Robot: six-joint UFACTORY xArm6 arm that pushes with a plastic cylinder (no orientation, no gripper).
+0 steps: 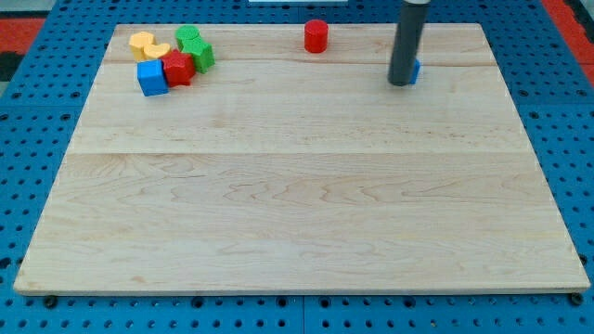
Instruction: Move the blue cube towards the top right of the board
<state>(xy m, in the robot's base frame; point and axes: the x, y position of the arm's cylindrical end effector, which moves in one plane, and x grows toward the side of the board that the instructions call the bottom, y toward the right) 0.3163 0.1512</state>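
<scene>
My tip (401, 83) rests on the board near the view's top right. A blue block (416, 70) sits right behind it, mostly hidden by the rod, so I cannot make out its shape. It appears to touch the tip on the right side. A blue cube (151, 78) lies at the view's top left, far from the tip, at the lower left of a cluster of blocks.
The cluster at the top left holds a red block (177, 68), two green blocks (188, 37) (201, 55) and two yellow blocks (142, 43) (160, 51). A red cylinder (316, 36) stands at the top centre. The wooden board (297, 204) lies on a blue pegboard.
</scene>
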